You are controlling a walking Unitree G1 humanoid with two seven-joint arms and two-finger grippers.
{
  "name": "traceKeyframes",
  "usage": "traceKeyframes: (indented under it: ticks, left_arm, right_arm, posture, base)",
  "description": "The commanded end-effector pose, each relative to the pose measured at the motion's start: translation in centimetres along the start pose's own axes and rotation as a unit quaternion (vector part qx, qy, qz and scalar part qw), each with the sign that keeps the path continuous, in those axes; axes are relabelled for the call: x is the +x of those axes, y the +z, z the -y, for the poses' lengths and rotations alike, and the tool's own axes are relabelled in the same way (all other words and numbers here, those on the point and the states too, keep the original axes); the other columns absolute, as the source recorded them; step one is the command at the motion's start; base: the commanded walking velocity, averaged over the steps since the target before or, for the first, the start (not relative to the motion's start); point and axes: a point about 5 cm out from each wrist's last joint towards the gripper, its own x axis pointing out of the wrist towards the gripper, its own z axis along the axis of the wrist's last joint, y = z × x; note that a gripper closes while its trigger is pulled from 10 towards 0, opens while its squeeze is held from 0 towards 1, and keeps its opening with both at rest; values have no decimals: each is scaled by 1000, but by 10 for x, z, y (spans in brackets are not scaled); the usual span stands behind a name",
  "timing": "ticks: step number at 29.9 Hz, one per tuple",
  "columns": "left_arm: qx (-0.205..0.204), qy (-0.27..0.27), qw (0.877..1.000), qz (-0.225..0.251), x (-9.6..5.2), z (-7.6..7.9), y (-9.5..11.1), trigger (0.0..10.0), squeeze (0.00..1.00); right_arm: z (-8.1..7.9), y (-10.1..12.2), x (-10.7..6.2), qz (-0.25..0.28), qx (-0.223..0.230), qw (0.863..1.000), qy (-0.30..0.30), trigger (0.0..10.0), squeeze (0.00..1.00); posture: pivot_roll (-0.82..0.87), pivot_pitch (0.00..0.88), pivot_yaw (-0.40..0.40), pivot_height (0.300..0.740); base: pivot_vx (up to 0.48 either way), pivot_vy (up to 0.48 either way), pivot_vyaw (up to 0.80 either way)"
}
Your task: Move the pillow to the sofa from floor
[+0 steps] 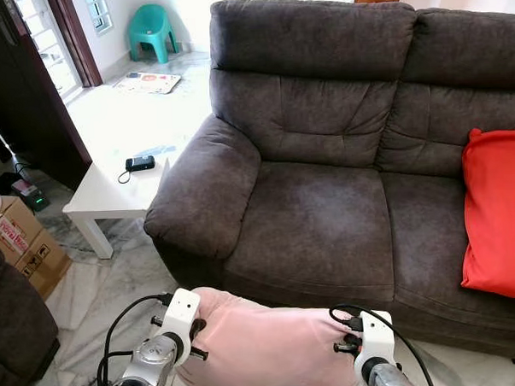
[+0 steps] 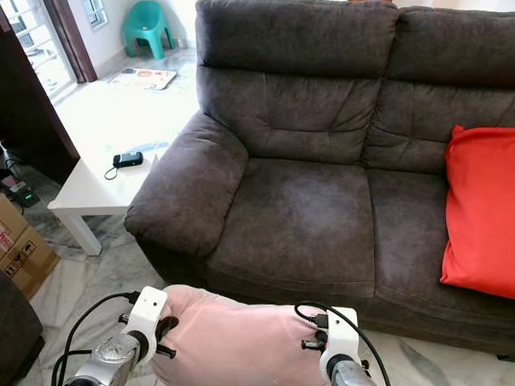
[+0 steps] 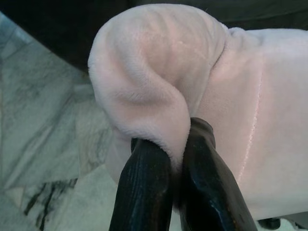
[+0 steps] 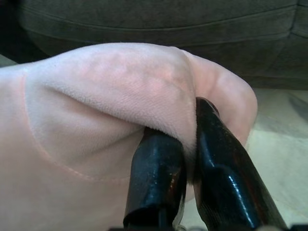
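Note:
A pale pink pillow [image 1: 268, 346] hangs between my two arms, just in front of the dark grey sofa [image 1: 327, 216] and below its seat edge. My left gripper [image 3: 178, 144] is shut on the pillow's left corner, pinching a fold of the plush cover [image 3: 159, 96]. On the other side, my right gripper [image 4: 190, 144] is shut on the right corner of the pink pillow [image 4: 110, 110]. Both white wrists [image 1: 184, 320] [image 1: 375, 333] flank the pillow in the head views.
A red cushion [image 1: 498, 212] leans on the sofa's right seat; the left seat [image 1: 314, 220] is bare. A white low table [image 1: 112, 186] with a small black device [image 1: 140, 163] stands left of the armrest. Cardboard boxes [image 1: 20, 242] sit at far left on the marble floor.

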Motion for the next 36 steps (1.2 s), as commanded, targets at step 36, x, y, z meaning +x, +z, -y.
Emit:
traceKeyframes:
  ticks: [36]
  left_arm:
    - [-13, -1, 1000, -17, 3, 33, -11, 10000, 0]
  right_arm:
    - [25, 10, -1, 20, -6, 999, -30, 10000, 0]
  posture:
    - [66, 0, -62, 740]
  base:
    - [0, 0, 0]
